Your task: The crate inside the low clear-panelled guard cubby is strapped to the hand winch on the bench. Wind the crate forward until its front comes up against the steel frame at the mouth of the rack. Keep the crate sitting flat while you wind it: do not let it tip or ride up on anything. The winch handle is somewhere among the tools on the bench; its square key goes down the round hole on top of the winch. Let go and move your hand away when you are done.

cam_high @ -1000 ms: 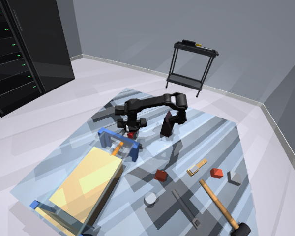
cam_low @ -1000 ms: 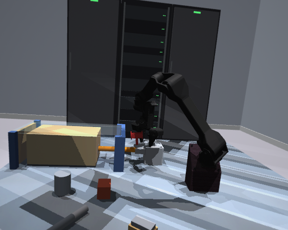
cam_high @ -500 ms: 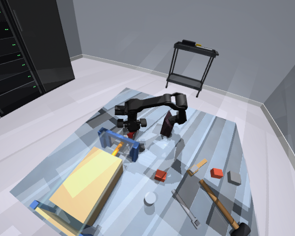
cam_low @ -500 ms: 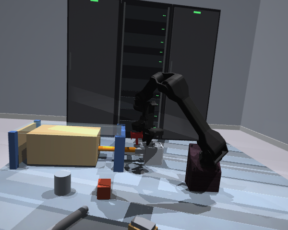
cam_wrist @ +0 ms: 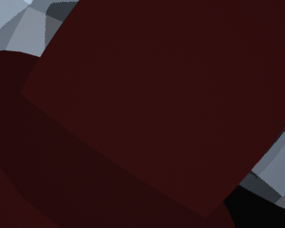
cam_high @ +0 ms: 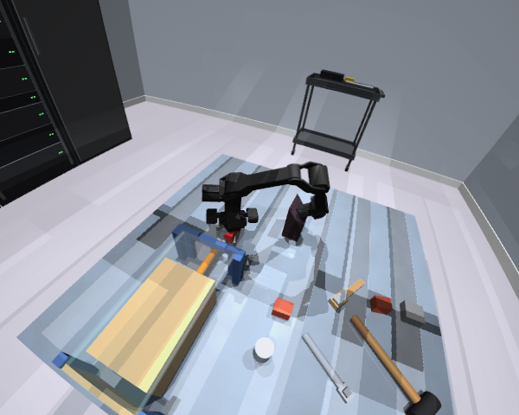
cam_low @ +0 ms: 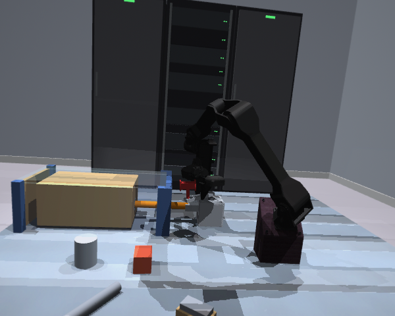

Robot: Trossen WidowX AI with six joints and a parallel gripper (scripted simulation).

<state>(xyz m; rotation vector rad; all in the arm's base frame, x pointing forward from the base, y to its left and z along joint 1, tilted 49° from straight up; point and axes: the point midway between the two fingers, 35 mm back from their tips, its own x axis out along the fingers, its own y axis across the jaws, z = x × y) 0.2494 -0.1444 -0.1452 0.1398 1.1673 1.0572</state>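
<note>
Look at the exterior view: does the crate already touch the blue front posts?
No, a gap with the orange strap separates the crate from the blue post.

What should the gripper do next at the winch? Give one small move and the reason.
Probably begin turning the red handle slowly. The gripper is shut on it above the grey winch, the orange strap runs to the crate, and a gap remains between the crate's front and the blue frame post. The crate sits flat.
</note>
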